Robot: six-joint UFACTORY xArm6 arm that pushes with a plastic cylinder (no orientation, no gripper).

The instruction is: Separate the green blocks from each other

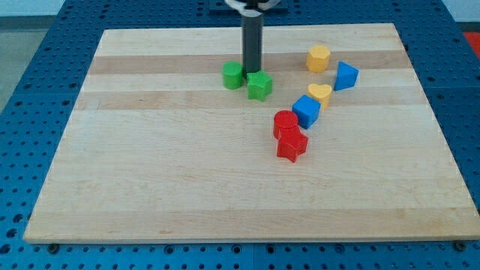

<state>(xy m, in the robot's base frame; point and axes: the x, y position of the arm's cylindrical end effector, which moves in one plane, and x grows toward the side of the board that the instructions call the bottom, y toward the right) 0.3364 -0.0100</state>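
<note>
Two green blocks sit near the view's top middle of the wooden board [150,172]. The green cylinder-like block [232,75] is on the left. The green star-shaped block [259,85] is just right of it and slightly lower, with a narrow gap between them. My tip [251,70] stands right behind that gap, close to both green blocks; I cannot tell whether it touches either.
A yellow hexagon-like block [318,57] and a blue triangular block [345,76] lie at the upper right. A yellow heart [320,93], a blue cube [306,111], a red cylinder [285,122] and a red star [292,145] form a diagonal chain right of centre.
</note>
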